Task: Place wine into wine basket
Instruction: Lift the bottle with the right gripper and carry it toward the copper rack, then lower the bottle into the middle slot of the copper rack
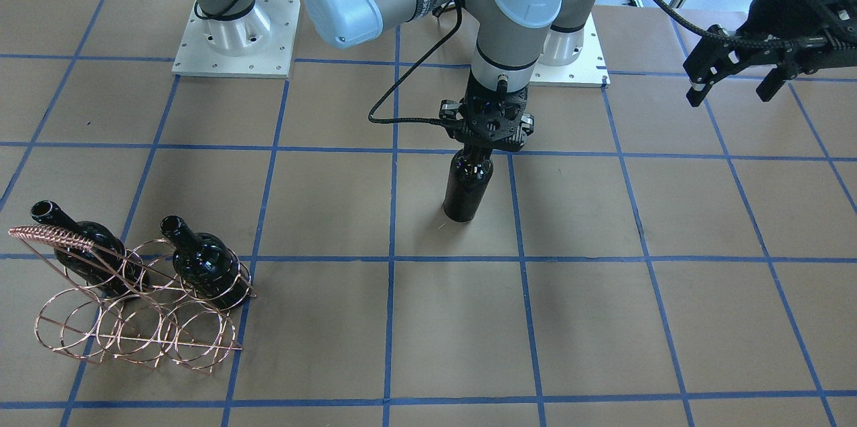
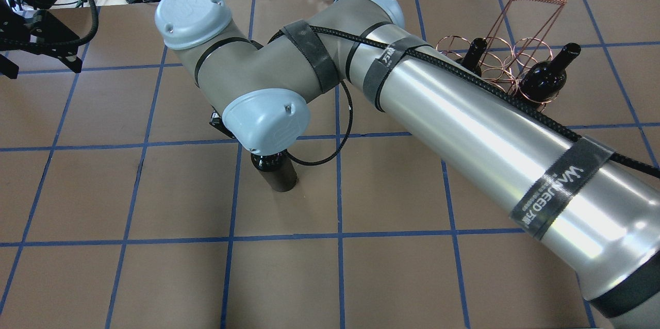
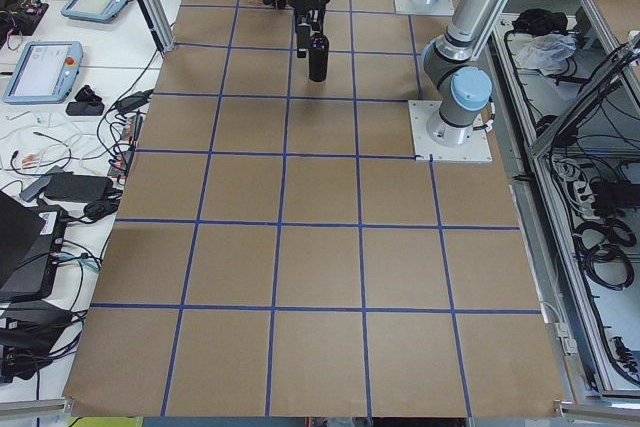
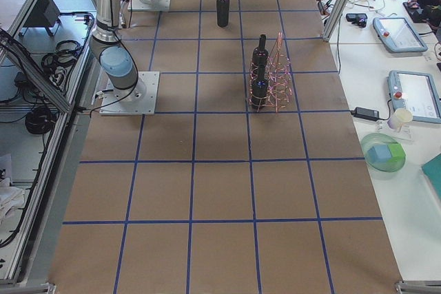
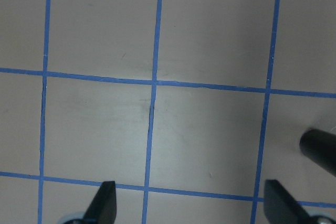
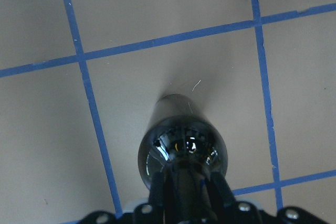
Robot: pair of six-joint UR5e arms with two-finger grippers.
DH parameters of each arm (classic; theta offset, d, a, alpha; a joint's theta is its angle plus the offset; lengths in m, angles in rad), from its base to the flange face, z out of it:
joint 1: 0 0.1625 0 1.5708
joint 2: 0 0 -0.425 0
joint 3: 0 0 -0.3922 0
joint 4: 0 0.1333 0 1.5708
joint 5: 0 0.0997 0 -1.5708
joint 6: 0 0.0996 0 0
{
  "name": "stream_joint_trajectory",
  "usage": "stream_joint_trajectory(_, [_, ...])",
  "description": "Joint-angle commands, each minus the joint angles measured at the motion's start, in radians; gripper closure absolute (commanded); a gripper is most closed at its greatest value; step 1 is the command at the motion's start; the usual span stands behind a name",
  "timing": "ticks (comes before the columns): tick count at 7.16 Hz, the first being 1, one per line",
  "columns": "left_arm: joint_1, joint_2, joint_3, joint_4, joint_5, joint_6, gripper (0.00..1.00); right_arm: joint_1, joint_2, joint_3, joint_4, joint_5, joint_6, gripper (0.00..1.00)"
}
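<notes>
Overhead exterior shows the table (image 2: 154, 277) as matte brown paper squared off by blue tape, with the right arm (image 2: 464, 112), a smooth silver tube with pale blue caps, reaching across it and hiding its own tool. The exterior front-facing view shows the wine basket (image 1: 57, 235) of thin copper wire hoops with a coil-wrapped handle, toward the table's front edge on the robot's right. Two black bottles (image 1: 204, 263) lie tilted in its hoops. The wine (image 1: 467, 189), glossy black, unlabelled and round-shouldered, stands upright near the table's middle, well apart from the basket. Whether its base touches the paper I cannot tell. The right gripper (image 1: 477, 149) is clamped on its short neck; the right wrist-mounted view adds lamp glints on the shoulder. The left gripper (image 1: 736, 82) hangs off to the side, fingers (image 5: 107, 200) spread wide over the paper.
</notes>
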Motion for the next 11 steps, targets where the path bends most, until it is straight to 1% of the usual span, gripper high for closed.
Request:
stream_joint_trajectory(1, [0.001,-0.002,-0.002,0.001,-0.002,-0.001,0.00,-0.011,-0.028,-0.001,0.006,-0.002,-0.005,1.00])
stream_joint_trajectory(2, [-0.005,-0.002,0.003,0.001,-0.002,-0.001,0.00,-0.043,-0.075,-0.003,0.041,-0.002,-0.067,1.00])
stream_joint_trajectory(3, [-0.010,0.000,0.003,0.001,-0.005,-0.001,0.00,-0.110,-0.132,-0.001,0.130,-0.007,-0.139,1.00])
stream_joint_trajectory(4, [-0.025,0.000,0.002,-0.001,-0.010,-0.001,0.00,-0.206,-0.182,0.000,0.206,-0.002,-0.281,1.00])
stream_joint_trajectory(6, [-0.123,-0.006,0.002,0.007,-0.007,-0.061,0.00,-0.415,-0.282,0.000,0.293,-0.010,-0.554,1.00])
stream_joint_trajectory(7, [-0.181,-0.009,0.000,0.012,-0.007,-0.116,0.00,-0.524,-0.314,0.000,0.330,-0.023,-0.599,1.00])
stream_joint_trajectory(8, [-0.241,-0.009,0.000,0.012,-0.013,-0.121,0.00,-0.598,-0.325,-0.001,0.328,-0.051,-0.688,1.00])
stream_joint_trajectory(9, [-0.302,-0.014,-0.003,0.012,-0.054,-0.122,0.00,-0.648,-0.327,0.000,0.333,-0.116,-0.736,1.00])
stream_joint_trajectory(10, [-0.339,-0.020,-0.005,0.015,-0.050,-0.124,0.00,-0.678,-0.325,0.000,0.328,-0.150,-0.796,1.00])
stream_joint_trajectory(11, [-0.349,-0.023,-0.006,0.013,-0.049,-0.118,0.00,-0.710,-0.325,0.000,0.322,-0.149,-0.836,1.00])
